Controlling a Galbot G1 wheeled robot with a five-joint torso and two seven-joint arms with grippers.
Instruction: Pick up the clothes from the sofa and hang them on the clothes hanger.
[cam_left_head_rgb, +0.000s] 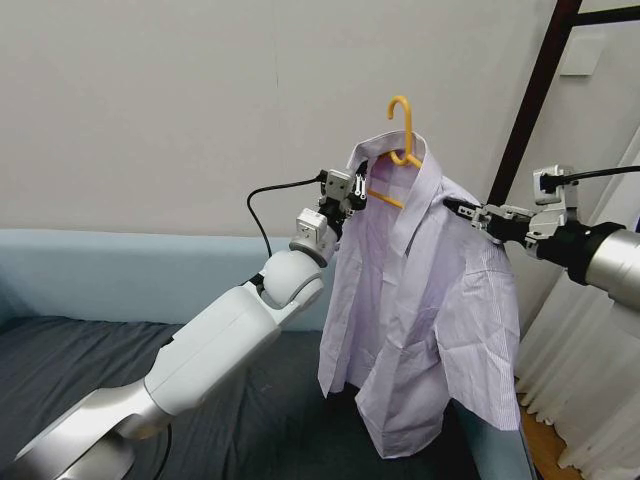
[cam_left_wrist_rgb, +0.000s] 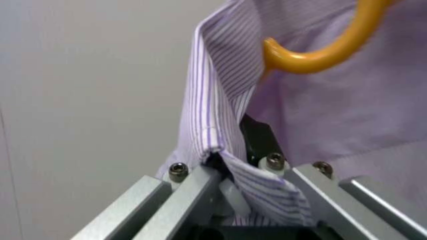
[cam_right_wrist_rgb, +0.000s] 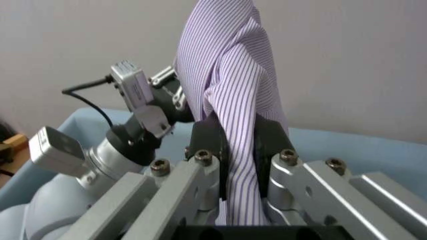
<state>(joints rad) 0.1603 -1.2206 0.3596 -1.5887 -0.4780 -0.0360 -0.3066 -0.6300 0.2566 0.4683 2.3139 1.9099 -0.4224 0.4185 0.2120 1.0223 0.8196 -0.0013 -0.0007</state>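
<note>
the lilac pinstriped shirt (cam_left_head_rgb: 430, 300) hangs in the air above the pale blue sofa (cam_left_head_rgb: 100, 275), draped on an orange plastic hanger (cam_left_head_rgb: 402, 115). the left tool (cam_left_head_rgb: 358, 190) clamps fabric by its collar, and the right tool (cam_left_head_rgb: 458, 209) pinches the opposite shoulder.

A: Head camera?
B: High, well back — facing forward and down at the shirt (cam_left_head_rgb: 420, 300) and sofa (cam_left_head_rgb: 100, 280).
A: Wrists?
B: Each sits just behind its own end effector, tight on the cloth. The right wrist also catches the left end effector (cam_right_wrist_rgb: 175, 97) — so does the head.
</note>
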